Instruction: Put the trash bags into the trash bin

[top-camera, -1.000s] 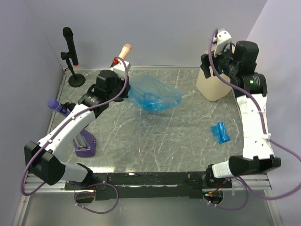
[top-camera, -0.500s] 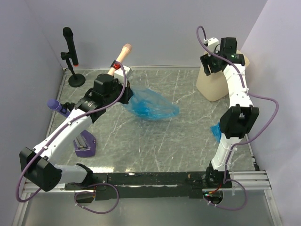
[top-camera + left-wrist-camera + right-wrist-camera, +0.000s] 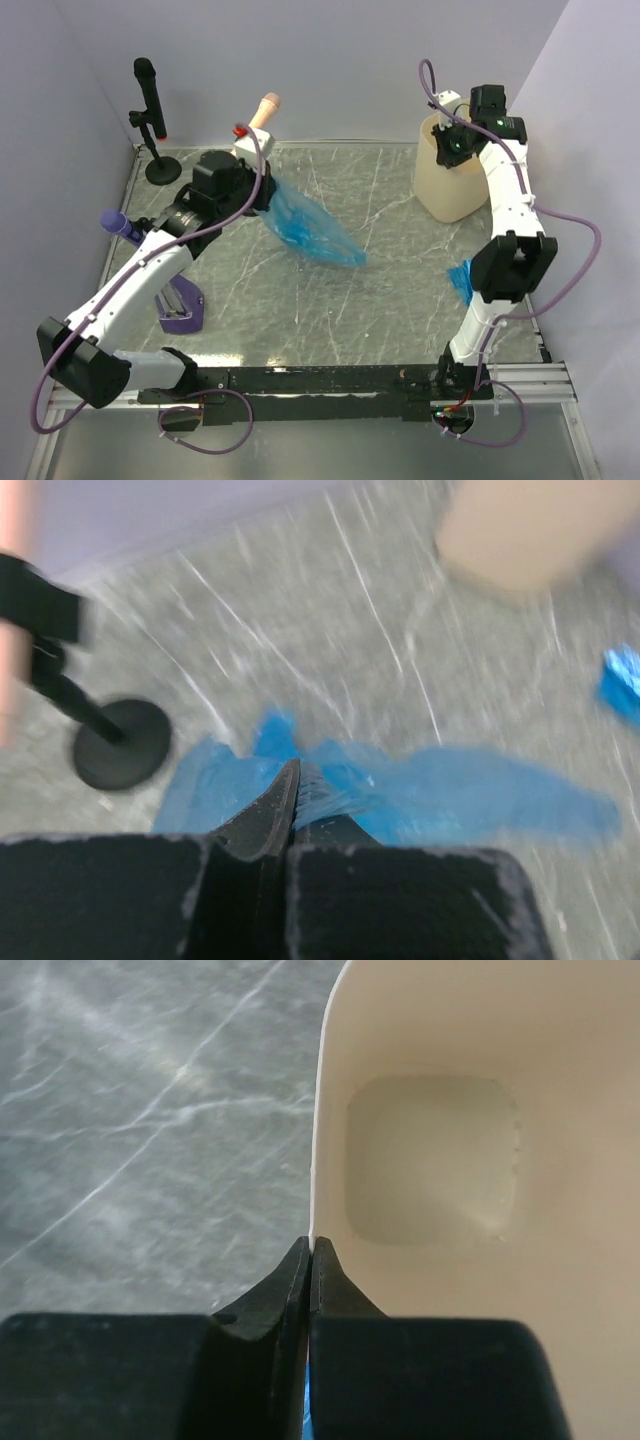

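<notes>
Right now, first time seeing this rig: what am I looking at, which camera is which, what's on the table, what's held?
Two small robot arms are bolted to the near edge of a table, each ending in a two-finger gripper. The wide picture comes from a fixed camera above and behind them. The two close-ups come from cameras on the wrists, looking along each arm's own fingers. The left gripper is shut on an opened blue trash bag, which spreads out from its fingers. The right gripper is shut on the rim of the trash bin, a cream tub at the far right that looks empty inside. A folded blue bag lies by the right arm, partly hidden. At the left stand a black microphone and a purple holder.
</notes>
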Available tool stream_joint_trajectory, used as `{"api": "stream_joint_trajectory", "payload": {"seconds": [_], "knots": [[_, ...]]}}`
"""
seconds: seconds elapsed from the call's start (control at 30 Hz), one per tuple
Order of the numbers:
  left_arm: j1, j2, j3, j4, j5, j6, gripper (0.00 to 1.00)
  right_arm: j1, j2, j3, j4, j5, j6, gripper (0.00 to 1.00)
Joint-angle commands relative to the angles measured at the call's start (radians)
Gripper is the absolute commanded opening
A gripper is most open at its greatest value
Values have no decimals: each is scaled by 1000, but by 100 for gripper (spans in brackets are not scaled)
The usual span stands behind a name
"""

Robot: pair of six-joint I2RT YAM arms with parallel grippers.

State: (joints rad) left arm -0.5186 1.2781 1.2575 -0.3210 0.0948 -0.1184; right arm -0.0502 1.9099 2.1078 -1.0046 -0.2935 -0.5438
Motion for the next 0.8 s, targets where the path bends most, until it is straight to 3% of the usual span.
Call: {"api": "stream_joint_trajectory", "payload": {"seconds": [0.0, 0.07, 0.27, 0.4, 0.57, 0.6, 0.67, 0.73, 0.77], "knots": [[22, -133, 73, 247, -234, -17, 1, 41, -243, -118, -68, -168, 2, 0], [29, -137, 113, 304, -286, -12, 1, 116, -335, -201, -65, -196, -36, 0], [40, -33, 451, 235, -253, -72, 1, 380, -589, -483, -3, -214, -71, 0], [40, 18, 607, 226, -218, -115, 1, 550, -666, -589, -9, -217, -70, 0], [38, 70, 747, 217, -146, -205, 1, 624, -680, -666, 8, -207, -73, 0], [38, 81, 772, 203, -121, -233, 1, 628, -674, -661, 0, -213, -80, 5], [38, 90, 793, 181, -55, -317, 1, 633, -672, -625, -17, -228, -84, 32], [37, 101, 793, 200, 26, -409, 1, 628, -701, -583, -3, -208, -32, 49], [29, 115, 803, 206, 57, -444, 1, 627, -733, -568, 18, -182, -13, 63]]}}
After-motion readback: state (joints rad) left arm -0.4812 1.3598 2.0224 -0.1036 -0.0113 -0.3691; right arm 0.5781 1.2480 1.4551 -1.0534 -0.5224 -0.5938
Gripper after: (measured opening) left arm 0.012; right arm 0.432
